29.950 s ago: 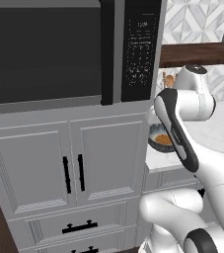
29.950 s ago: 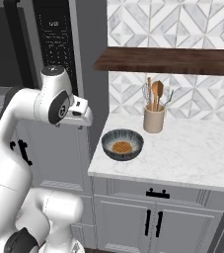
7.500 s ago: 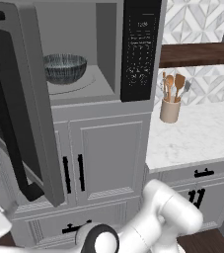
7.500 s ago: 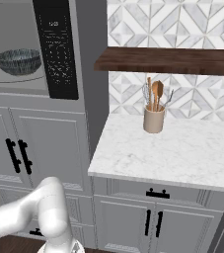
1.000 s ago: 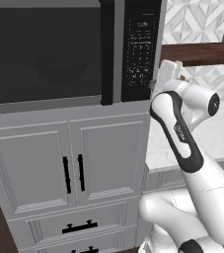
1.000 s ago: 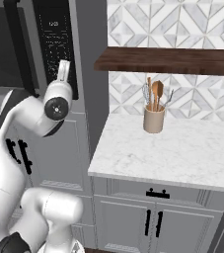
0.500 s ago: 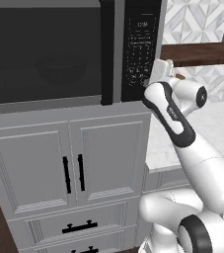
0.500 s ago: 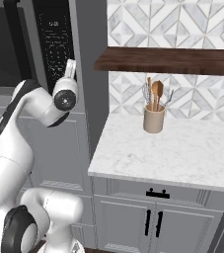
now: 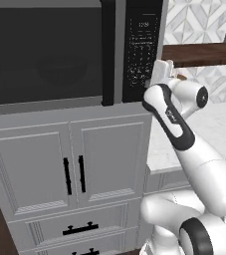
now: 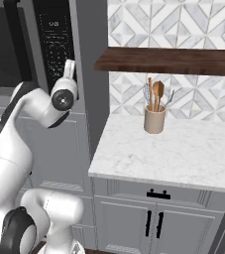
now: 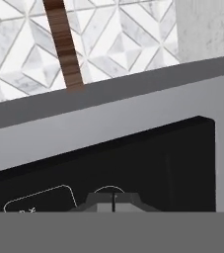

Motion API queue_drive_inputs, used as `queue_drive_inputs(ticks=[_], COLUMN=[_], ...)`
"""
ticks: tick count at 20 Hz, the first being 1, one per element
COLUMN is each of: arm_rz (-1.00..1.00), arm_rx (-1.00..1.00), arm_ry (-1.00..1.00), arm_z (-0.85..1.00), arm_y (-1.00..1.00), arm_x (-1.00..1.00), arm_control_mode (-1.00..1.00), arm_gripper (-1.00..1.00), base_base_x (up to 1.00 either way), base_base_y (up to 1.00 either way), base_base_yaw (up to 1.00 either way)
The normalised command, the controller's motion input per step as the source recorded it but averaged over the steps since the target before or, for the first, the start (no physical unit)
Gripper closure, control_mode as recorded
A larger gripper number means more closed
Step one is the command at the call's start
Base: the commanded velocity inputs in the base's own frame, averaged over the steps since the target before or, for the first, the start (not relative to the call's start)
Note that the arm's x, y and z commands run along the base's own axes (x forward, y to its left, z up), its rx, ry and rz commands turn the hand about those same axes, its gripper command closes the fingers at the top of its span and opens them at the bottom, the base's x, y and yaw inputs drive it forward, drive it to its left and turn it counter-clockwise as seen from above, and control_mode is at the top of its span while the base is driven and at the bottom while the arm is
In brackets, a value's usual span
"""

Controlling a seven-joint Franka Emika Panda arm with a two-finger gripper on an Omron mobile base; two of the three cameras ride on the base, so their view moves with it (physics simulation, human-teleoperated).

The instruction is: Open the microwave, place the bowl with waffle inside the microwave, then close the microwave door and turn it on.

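Observation:
The microwave (image 9: 118, 60) is shut, its door (image 9: 45, 55) of dark glass flush with the front and the black bar handle (image 9: 108, 50) upright beside the keypad (image 9: 142, 50). My gripper (image 9: 149, 81) is shut with nothing in it, its tips at the keypad's lower right corner. The right base view has the gripper (image 10: 68, 63) pointing up at the keypad (image 10: 57, 44). The hand view has the closed fingertips (image 11: 113, 201) against the black keypad panel (image 11: 133, 163), among outlined buttons. The bowl and the waffle are hidden behind the dark glass.
Grey panelled cabinets (image 9: 59, 164) stand below the microwave. To the right lies a marble counter (image 10: 173, 149) with a beige utensil crock (image 10: 154, 118) under a wooden shelf (image 10: 168, 59). My arm's elbow (image 9: 174, 119) hangs in front of the counter's left edge.
The hand has moved left and in toward the keypad's lower right, and the elbow has swung with it. The door stays shut and the gripper stays shut.

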Motion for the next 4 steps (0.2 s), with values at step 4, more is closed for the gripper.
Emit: queue_drive_inputs(ticks=[4], arm_rz=[0.0], arm_rx=[-0.01], arm_ry=[-0.04], arm_z=[0.0], arm_y=[0.15], arm_x=[-0.14], arm_control_mode=[-1.0], arm_gripper=[1.0], base_base_x=[0.0], base_base_y=[0.0], base_base_yaw=[0.0])
